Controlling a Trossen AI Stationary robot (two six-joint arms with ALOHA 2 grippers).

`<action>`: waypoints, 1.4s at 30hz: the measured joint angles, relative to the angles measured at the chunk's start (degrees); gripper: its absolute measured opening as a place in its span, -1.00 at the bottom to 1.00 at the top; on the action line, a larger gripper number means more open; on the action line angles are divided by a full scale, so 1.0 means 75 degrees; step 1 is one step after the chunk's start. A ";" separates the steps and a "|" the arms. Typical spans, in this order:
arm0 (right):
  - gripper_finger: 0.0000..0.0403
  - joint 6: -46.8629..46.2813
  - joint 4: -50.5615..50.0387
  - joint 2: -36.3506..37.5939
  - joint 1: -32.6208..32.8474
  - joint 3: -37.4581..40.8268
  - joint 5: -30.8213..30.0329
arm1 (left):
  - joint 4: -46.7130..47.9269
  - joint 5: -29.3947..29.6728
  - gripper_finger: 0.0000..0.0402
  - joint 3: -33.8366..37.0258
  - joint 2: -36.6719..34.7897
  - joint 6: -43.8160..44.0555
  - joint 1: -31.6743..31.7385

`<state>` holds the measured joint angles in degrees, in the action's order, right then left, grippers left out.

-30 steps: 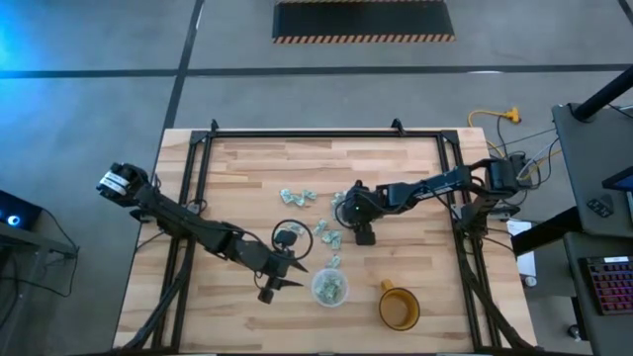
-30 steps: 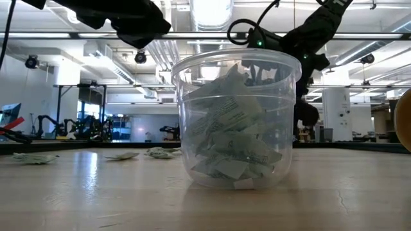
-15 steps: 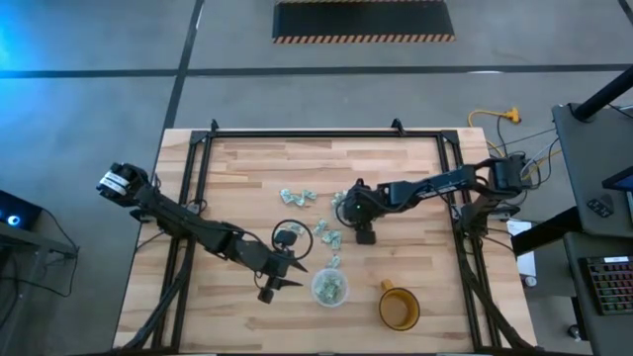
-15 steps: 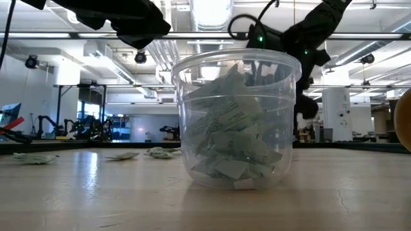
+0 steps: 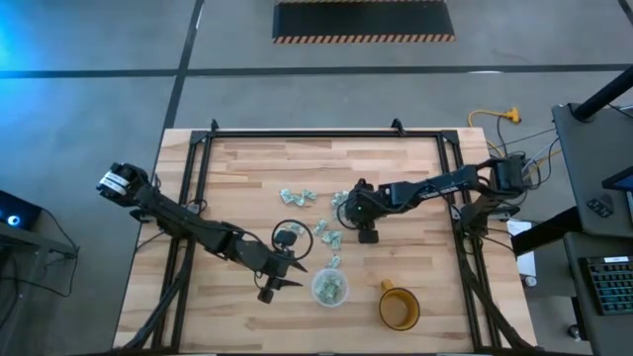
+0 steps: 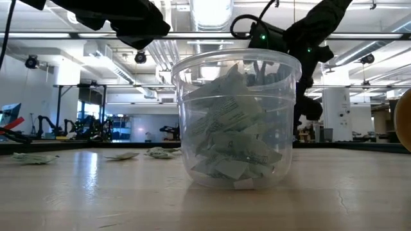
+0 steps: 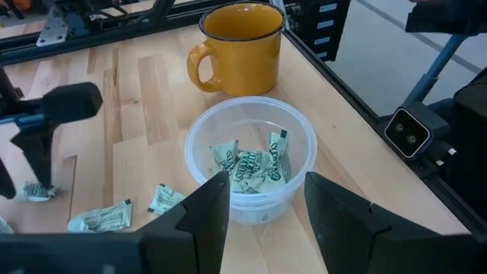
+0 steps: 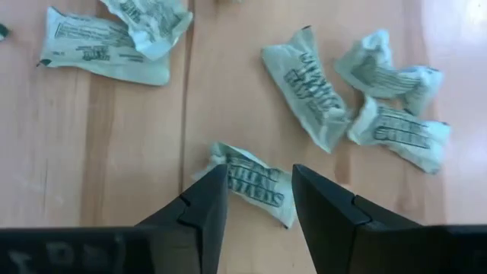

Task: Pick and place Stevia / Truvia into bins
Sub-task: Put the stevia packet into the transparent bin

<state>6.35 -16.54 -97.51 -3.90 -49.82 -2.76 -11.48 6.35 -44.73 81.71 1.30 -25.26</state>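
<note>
Several pale green and white Stevia sachets lie loose on the wooden table. More fill the clear plastic cup, which stands large in the low view. My right gripper points steeply down over the loose sachets and is part open around one sachet. My left gripper hangs open just to the table's left of the cup, above the table, with nothing between its fingers. My right gripper has one sachet between its two fingertips. One finger meets the crumpled end and the other finger covers the opposite end. The fingers come from above, slanting down. The sachet lies on the table.
An amber-orange mug with a handle stands on the table's near side, right of the cup, and also shows in the left wrist view. Other sachets lie close around the right gripper. A black frame runs along the table's edges.
</note>
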 joint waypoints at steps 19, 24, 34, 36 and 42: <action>-0.88 0.0186 -0.0001 -0.0173 0.0000 0.0003 0.0289 | 0.0002 -0.0003 -0.22 0.0003 0.0000 0.0002 0.0000; -0.94 0.0053 -0.0291 0.0063 0.0001 -0.0084 0.0286 | 0.0003 -0.0005 -0.22 0.0003 0.0000 0.0001 0.0000; -0.94 -0.0669 -0.0980 0.1473 0.0748 -0.0169 0.0268 | 0.0011 -0.0006 -0.22 0.0006 0.0000 0.0003 -0.0003; -0.94 -0.0691 -0.0913 0.1823 0.1068 -0.0169 0.0267 | 0.0011 -0.0006 -0.22 0.0006 0.0000 0.0003 -0.0006; -0.94 -0.0433 0.0169 0.2489 0.2149 -0.0116 0.0305 | 0.0008 -0.0006 -0.22 0.0006 0.0000 0.0001 -0.0006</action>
<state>3.10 -15.27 -78.84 12.22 -50.70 -0.48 -11.42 6.31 -44.69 81.71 1.31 -25.30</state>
